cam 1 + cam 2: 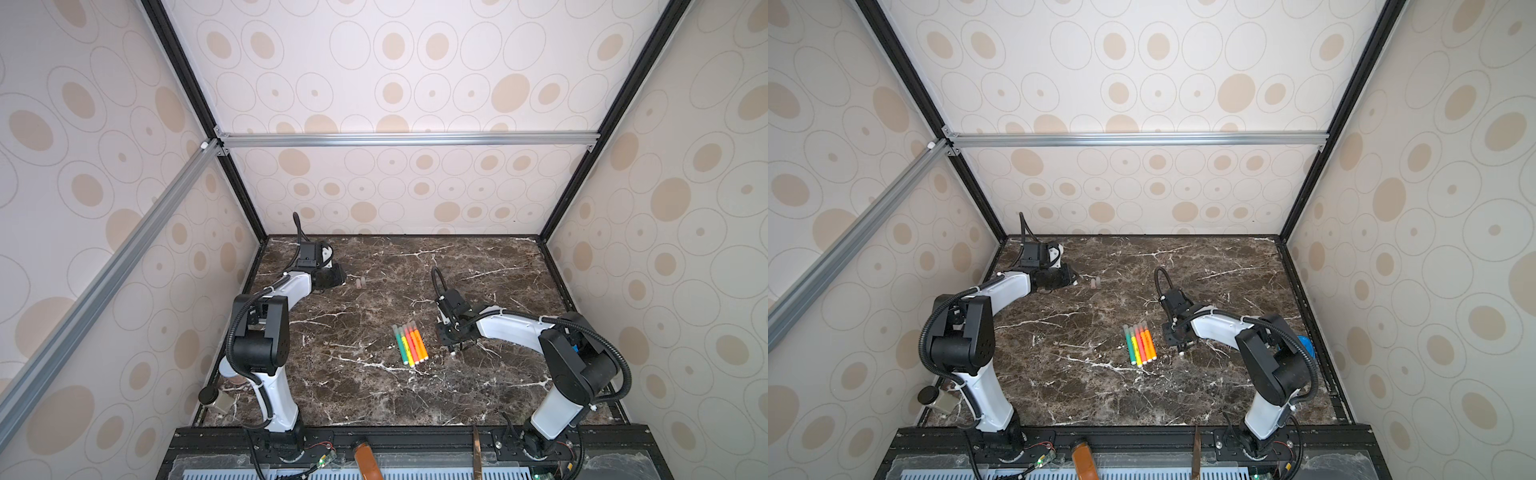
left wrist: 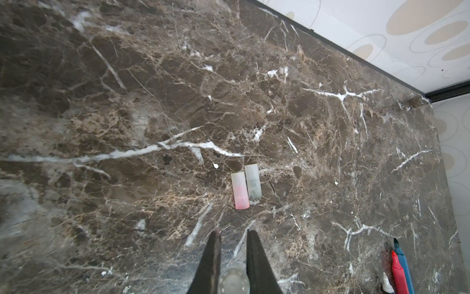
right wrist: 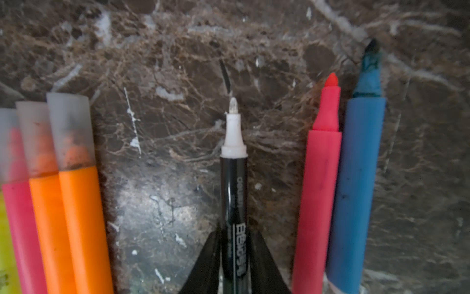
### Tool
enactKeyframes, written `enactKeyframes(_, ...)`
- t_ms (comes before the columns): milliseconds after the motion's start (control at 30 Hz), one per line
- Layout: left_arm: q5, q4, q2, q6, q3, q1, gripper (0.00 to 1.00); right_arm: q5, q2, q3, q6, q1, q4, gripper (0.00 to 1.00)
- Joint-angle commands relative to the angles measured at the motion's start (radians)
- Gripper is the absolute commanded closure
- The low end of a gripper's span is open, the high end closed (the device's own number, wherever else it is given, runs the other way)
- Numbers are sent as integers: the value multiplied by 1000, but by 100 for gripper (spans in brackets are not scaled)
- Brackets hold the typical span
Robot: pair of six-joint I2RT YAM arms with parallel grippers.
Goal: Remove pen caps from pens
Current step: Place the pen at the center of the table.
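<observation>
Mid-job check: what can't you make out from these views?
Right wrist view: whether the right gripper clamps the black uncapped marker pen; contact blurred.
Top views: pink pen and blue pen, both uncapped, hidden beneath that gripper.
Left wrist view: translucent pen cap in the left gripper, cut off by the edge.

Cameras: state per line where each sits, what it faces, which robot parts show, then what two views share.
Top views: overhead by the arm bases, looking down over the table; left arm and right arm show in both top views.
Left wrist: on the left arm, facing two loose caps across the table; its fingers pinch a cap.
Right wrist: on the right arm, close over the table; its fingers straddle a black pen.
Shared: both wrist views show the uncapped red pen and blue pen.
</observation>
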Motion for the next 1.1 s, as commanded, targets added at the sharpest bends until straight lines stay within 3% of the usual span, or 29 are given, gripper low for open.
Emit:
enactKeyframes(0, -2, 8, -3, 22, -2, 8, 100, 25, 21, 18, -1, 1, -32, 75)
enactKeyframes(200, -1, 12, -14, 21, -3, 8, 100, 47, 17, 23, -7, 0, -42, 76)
enactKeyframes(300, 3, 19, -16, 18, -8, 7, 100, 68, 13, 31, -19, 1, -45, 89)
enactKeyframes(367, 6, 24, -17, 17, -10, 8, 100, 78, 16, 44, -30, 0, -49, 91)
enactKeyframes(1067, -7, 25, -7, 23, -40, 10, 100, 150, 73, 129, -50, 1, -97, 84)
